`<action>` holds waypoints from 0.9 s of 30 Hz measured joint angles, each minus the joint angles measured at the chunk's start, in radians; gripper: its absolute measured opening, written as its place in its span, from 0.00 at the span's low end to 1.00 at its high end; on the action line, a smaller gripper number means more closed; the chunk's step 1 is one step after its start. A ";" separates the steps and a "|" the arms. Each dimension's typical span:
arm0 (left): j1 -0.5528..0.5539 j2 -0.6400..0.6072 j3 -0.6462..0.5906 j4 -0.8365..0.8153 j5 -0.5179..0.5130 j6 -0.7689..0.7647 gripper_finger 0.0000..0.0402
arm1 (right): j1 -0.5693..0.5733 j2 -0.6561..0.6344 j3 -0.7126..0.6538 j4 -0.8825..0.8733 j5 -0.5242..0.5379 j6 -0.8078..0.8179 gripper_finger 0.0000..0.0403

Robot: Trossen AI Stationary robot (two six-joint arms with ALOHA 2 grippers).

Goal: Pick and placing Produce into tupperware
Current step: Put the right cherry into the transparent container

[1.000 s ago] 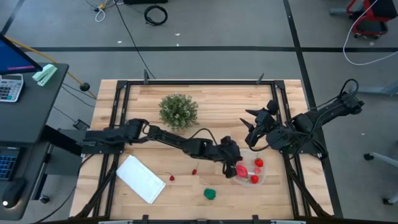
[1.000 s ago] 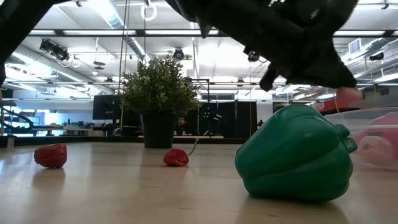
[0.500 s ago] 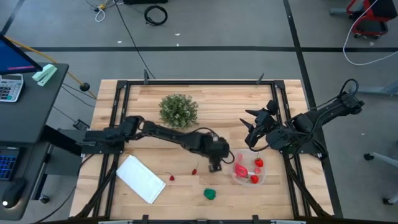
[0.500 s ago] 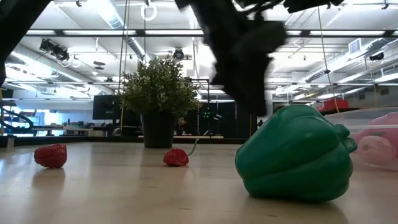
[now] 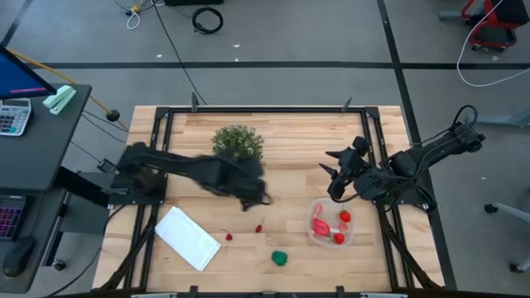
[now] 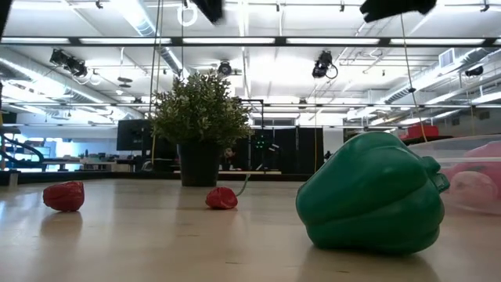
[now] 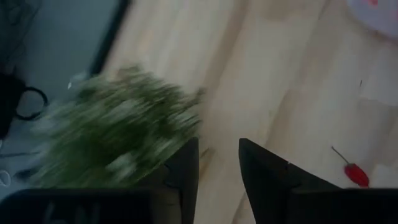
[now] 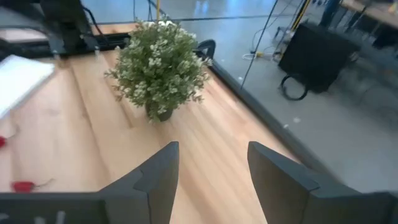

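While the green toy pepper (image 6: pixel 371 194) lies nearest at the front of the wooden worktop (image 5: pixel 290 136), two small red pieces (image 5: pixel 258 228) lie apart behind it — three left to move. Beside them, the round clear plastic tupperware (image 5: pixel 332 225) holds pink and red produce. Farther back, the left claw (image 5: pixel 255 197) hangs empty, fingers parted, near the bushy green plant (image 5: pixel 238 145); the right claw (image 5: pixel 334 175) waits open.
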 joint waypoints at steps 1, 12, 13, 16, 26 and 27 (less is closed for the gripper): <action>-0.013 -0.038 0.000 -0.035 -0.015 -0.031 0.29 | 0.000 0.000 -0.008 0.001 -0.017 0.035 0.49; -0.092 -0.327 0.000 -0.186 -0.041 -0.167 0.31 | -0.044 0.009 -0.125 0.031 -0.042 -0.077 0.49; -0.093 -0.343 0.000 -0.185 -0.045 -0.155 0.31 | -0.056 0.009 -0.131 0.065 -0.042 -0.077 0.49; -0.089 -0.379 0.000 -0.184 -0.053 -0.107 0.30 | -0.086 0.010 -0.167 0.211 -0.122 -0.027 0.49; -0.022 -0.422 -0.001 -0.176 -0.237 0.052 0.28 | -0.111 0.253 -0.361 0.898 -0.415 0.047 0.49; -0.015 -0.422 -0.001 -0.176 -0.269 0.067 0.28 | -0.112 0.298 -0.362 0.918 -0.416 0.060 0.49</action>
